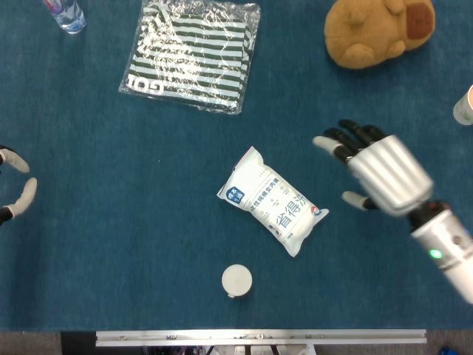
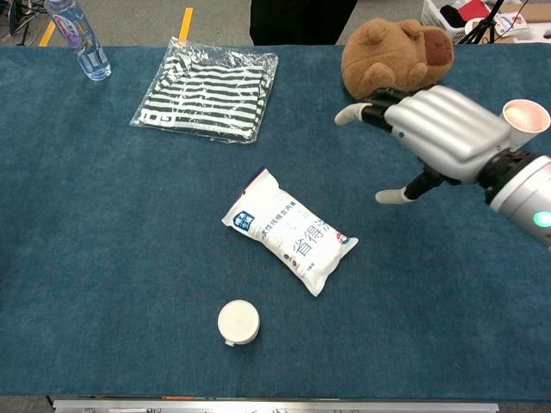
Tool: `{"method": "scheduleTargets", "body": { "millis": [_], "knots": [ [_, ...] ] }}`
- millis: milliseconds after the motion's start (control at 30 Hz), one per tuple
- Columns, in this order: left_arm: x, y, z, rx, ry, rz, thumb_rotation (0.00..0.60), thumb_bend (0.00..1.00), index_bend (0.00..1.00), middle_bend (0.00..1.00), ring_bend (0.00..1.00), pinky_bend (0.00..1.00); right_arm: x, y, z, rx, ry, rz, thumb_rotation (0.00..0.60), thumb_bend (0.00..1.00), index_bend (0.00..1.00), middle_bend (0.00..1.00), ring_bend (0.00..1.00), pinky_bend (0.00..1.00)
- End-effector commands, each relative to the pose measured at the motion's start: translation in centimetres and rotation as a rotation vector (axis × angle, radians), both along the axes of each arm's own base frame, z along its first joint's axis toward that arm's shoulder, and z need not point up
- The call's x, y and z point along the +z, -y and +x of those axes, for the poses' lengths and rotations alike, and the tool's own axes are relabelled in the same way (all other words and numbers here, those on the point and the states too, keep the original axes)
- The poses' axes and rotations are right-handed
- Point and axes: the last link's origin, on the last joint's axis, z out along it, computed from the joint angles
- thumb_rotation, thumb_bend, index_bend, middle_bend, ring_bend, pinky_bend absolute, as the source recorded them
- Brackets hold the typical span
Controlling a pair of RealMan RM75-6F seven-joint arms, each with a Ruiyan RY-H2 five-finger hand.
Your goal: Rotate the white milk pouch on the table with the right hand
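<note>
Below and to the left of the spread fingers [image 1: 341, 138] of the right hand [image 1: 380, 175], well apart from them, the white milk pouch [image 1: 270, 200] lies flat and diagonal on the blue table cloth [image 1: 133, 222], one sealed end toward the striped shirt pack [image 1: 192, 52] and the other toward the table's near edge. The right hand hovers with fingers apart and thumb out, holding nothing; the chest view shows it raised in front of the brown plush toy [image 2: 392, 56]. Only the curled fingertips of the left hand [image 1: 16, 185] enter at the frame edge, apparently empty; whether they are parted cannot be told for certain. Judged by its pillowed shape, the pouch is a soft, liquid-filled bag: moderately heavy, yielding, with slick film that may slide on the cloth. A light flat press on the bulging middle, or a grasp across the short width near a sealed end, seems safest for turning; hard pinching risks bursting a seam. A small white round lid [image 1: 237, 281] lies beyond the pouch's near end.
</note>
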Motion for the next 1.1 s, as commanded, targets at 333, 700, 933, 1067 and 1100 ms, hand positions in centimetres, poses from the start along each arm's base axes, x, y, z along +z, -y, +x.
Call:
{"method": "scheduleTargets", "body": {
  "millis": [333, 700, 933, 1067, 1100],
  "knots": [
    [-0.9, -0.7, -0.2, -0.006, 0.015, -0.033, 0.600, 0.29, 0.54, 0.48, 0.36, 0.49, 6.2, -2.3, -5.4, -0.074, -0.046, -0.195, 0.600, 0.00, 0.33, 0.31, 0.18, 0.31],
    [-1.0, -0.8, -0.3, -0.006, 0.015, -0.034, 0.600, 0.29, 0.54, 0.48, 0.36, 0.49, 7.5, -3.9, -9.8, -0.266, -0.088, -0.249, 0.600, 0.00, 0.34, 0.31, 0.18, 0.31],
    [-1.1, -0.7, -0.4, -0.002, 0.007, -0.036, 0.600, 0.29, 0.54, 0.48, 0.36, 0.49, 7.9, -4.2, -10.9, -0.300, -0.089, -0.262, 0.600, 0.00, 0.34, 0.31, 0.18, 0.31],
    [-1.1, -0.6, -0.4, 0.001, 0.004, -0.034, 0.600, 0.29, 0.54, 0.48, 0.36, 0.49, 7.9, -4.1, -10.9, -0.302, -0.077, -0.262, 0.600, 0.00, 0.34, 0.31, 0.18, 0.31],
    [-1.0, -0.6, -0.4, 0.002, 0.004, -0.034, 0.600, 0.29, 0.54, 0.48, 0.36, 0.49, 7.9, -4.0, -10.9, -0.302, -0.076, -0.260, 0.600, 0.00, 0.34, 0.31, 0.18, 0.31]
  ]
}}
